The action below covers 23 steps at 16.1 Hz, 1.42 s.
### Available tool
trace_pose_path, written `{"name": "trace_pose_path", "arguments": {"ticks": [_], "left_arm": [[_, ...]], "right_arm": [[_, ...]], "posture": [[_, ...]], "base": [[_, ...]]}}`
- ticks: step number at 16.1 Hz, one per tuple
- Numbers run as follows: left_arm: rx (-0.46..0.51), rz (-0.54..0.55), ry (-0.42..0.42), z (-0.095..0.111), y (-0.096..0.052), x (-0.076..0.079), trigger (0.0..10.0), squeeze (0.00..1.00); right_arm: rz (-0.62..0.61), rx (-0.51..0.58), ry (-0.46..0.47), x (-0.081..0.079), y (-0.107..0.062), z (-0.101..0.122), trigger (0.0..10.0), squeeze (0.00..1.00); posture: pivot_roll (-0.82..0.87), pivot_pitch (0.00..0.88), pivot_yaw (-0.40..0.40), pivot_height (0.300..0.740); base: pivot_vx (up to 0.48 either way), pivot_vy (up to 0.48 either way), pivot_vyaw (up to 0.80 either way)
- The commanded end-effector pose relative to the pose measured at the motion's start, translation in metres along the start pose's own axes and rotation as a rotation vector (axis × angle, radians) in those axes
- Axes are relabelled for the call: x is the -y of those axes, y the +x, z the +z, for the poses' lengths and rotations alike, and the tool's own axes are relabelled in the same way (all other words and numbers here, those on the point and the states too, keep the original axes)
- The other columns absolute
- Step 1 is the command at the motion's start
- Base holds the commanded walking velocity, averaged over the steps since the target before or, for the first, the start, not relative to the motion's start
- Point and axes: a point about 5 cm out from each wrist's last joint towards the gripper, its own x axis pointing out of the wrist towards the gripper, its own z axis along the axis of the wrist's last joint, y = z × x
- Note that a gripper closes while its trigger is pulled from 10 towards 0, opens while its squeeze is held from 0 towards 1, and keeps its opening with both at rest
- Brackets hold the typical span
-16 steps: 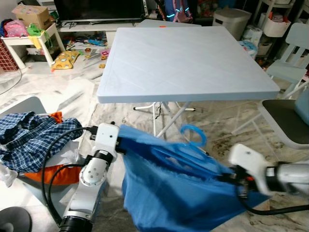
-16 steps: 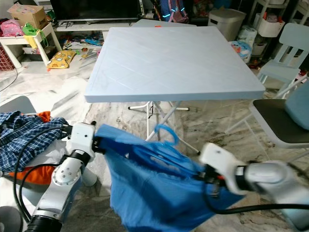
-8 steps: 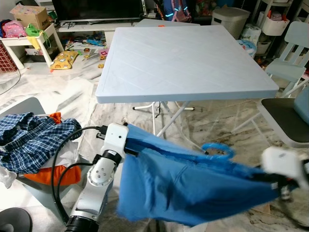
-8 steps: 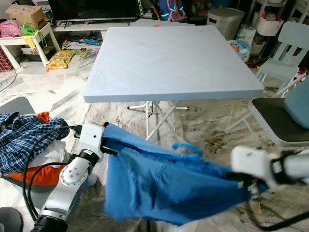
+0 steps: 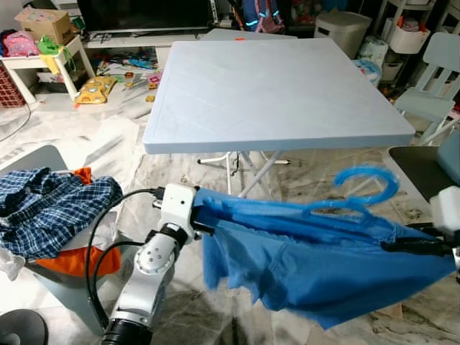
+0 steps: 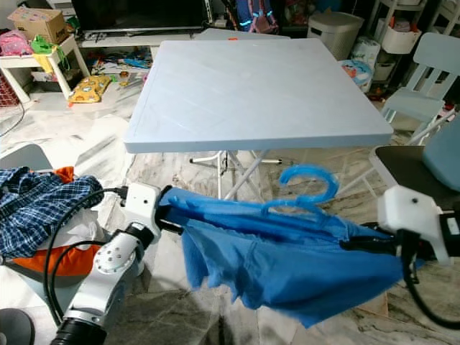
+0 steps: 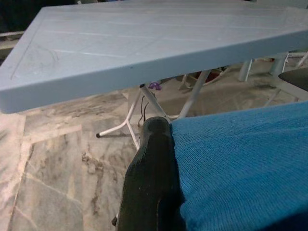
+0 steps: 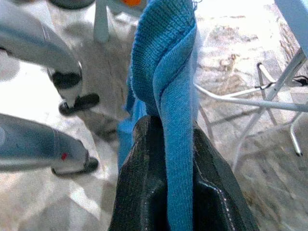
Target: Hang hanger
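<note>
The left gripper point(image 5: 205, 215) at 8 o'clock and the right gripper point(image 5: 392, 246) at 4 o'clock each pinch an end of the blue garment point(image 5: 316, 262), stretched between them with the blue hanger point(image 5: 356, 194) inside, hook up. Keep the pull even and level, short of the surface point(image 5: 273, 79) at 12 o'clock.

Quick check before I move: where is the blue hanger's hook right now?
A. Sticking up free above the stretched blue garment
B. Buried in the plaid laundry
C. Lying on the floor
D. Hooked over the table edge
A: the blue hanger's hook curls up in open air above the blue garment, which is stretched between the left gripper and right gripper, in front of the table.
</note>
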Motion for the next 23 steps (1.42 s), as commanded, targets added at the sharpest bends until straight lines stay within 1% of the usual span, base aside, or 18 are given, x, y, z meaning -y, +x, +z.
{"name": "trace_pose_path", "arguments": {"ticks": [1, 2, 4, 5, 6, 7, 8, 10, 11, 12, 13, 14, 15, 16, 18, 21, 22, 23], "left_arm": [[-0.062, 0.092, -0.032, -0.013, -0.007, -0.021, 0.0, 0.00], [-0.056, 0.085, -0.047, -0.012, -0.007, -0.018, 0.0, 0.00], [-0.044, 0.059, -0.061, -0.011, -0.008, -0.012, 0.0, 0.00], [-0.036, 0.015, -0.066, -0.010, -0.008, -0.005, 1.3, 0.00], [-0.021, -0.060, -0.037, -0.008, -0.008, 0.006, 10.0, 0.95], [-0.009, -0.115, 0.010, -0.006, -0.009, 0.015, 10.0, 1.00], [0.002, -0.154, 0.028, -0.005, -0.009, 0.020, 10.0, 1.00], [0.019, -0.289, 0.067, -0.004, -0.013, 0.040, 10.0, 1.00], [-0.018, -0.338, 0.130, -0.009, -0.015, 0.045, 10.0, 1.00], [-0.038, -0.400, 0.227, -0.014, -0.019, 0.049, 10.0, 1.00], [-0.025, -0.462, 0.251, -0.014, -0.023, 0.053, 10.0, 1.00], [-0.027, -0.470, 0.247, -0.014, -0.024, 0.054, 10.0, 1.00], [-0.010, -0.510, 0.245, -0.011, -0.025, 0.059, 10.0, 1.00], [-0.008, -0.553, 0.261, -0.010, -0.028, 0.063, 10.0, 1.00], [0.029, -0.552, 0.278, -0.003, -0.030, 0.060, 10.0, 1.00], [0.089, -0.545, 0.190, 0.013, -0.038, 0.048, 10.0, 1.00], [0.101, -0.582, 0.218, 0.018, -0.045, 0.044, 10.0, 1.00], [0.106, -0.611, 0.241, 0.022, -0.050, 0.041, 10.0, 1.00]], "right_arm": [[-0.082, 0.076, 0.027, 0.009, -0.011, 0.009, 10.0, 0.00], [-0.083, 0.098, 0.036, 0.009, -0.008, 0.009, 10.0, 0.00], [-0.169, 0.127, 0.058, 0.016, 0.006, 0.007, 10.0, 0.00], [-0.219, 0.149, 0.074, 0.020, 0.017, 0.007, 10.0, 0.00], [-0.280, 0.156, 0.095, 0.024, 0.032, 0.006, 10.0, 0.00], [-0.293, 0.142, 0.116, 0.023, 0.044, 0.004, 10.0, 0.00], [-0.286, 0.155, 0.131, 0.022, 0.050, 0.004, 10.0, 0.00], [-0.290, 0.192, 0.168, 0.020, 0.071, 0.005, 10.0, 0.00], [-0.295, 0.175, 0.168, 0.020, 0.077, 0.003, 10.0, 0.00], [-0.293, 0.142, 0.135, 0.019, 0.082, 0.001, 10.0, 0.00], [-0.322, 0.065, 0.060, 0.019, 0.091, -0.005, 10.0, 0.00], [-0.330, 0.051, 0.047, 0.020, 0.092, -0.007, 10.0, 0.00], [-0.366, 0.024, 0.034, 0.024, 0.100, -0.011, 10.0, 0.00], [-0.376, 0.028, 0.052, 0.025, 0.106, -0.011, 10.0, 0.00], [-0.289, 0.028, 0.089, 0.018, 0.115, -0.011, 10.0, 0.00], [-0.288, -0.004, 0.004, 0.017, 0.118, -0.014, 10.0, 0.00], [-0.267, -0.030, -0.045, 0.017, 0.116, -0.020, 10.0, 0.00], [-0.237, -0.052, -0.050, 0.016, 0.115, -0.025, 10.0, 0.00]], "posture": [[-0.19, 0.052, 0.021, 0.740], [-0.19, 0.051, 0.020, 0.740], [-0.19, 0.049, 0.016, 0.740], [-0.18, 0.048, 0.014, 0.740], [-0.18, 0.047, 0.010, 0.740], [-0.18, 0.046, 0.008, 0.740], [-0.17, 0.046, 0.005, 0.740], [-0.17, 0.048, 0.001, 0.740], [-0.17, 0.049, -0.004, 0.740], [-0.16, 0.050, -0.005, 0.740], [-0.17, 0.052, -0.008, 0.740], [-0.17, 0.052, -0.008, 0.740], [-0.15, 0.054, -0.011, 0.740], [-0.15, 0.053, -0.013, 0.740], [-0.13, 0.055, -0.019, 0.740], [-0.13, 0.054, -0.025, 0.740], [-0.13, 0.054, -0.025, 0.740], [-0.13, 0.054, -0.025, 0.740]], "base": [[0.000, 0.000, 0.00], [0.000, 0.000, 0.00], [0.000, 0.000, 0.00], [0.000, 0.000, 0.00], [0.000, 0.000, 0.00], [0.000, 0.000, 0.00], [0.000, 0.000, 0.00], [0.000, 0.000, 0.00], [0.000, 0.000, 0.00], [0.000, 0.000, 0.00], [0.000, 0.000, 0.00], [0.000, 0.000, 0.00], [0.000, 0.000, 0.00], [0.000, 0.000, 0.00], [0.000, 0.000, 0.00], [0.000, 0.000, 0.00], [0.000, 0.000, 0.00], [0.000, 0.000, 0.00]]}}
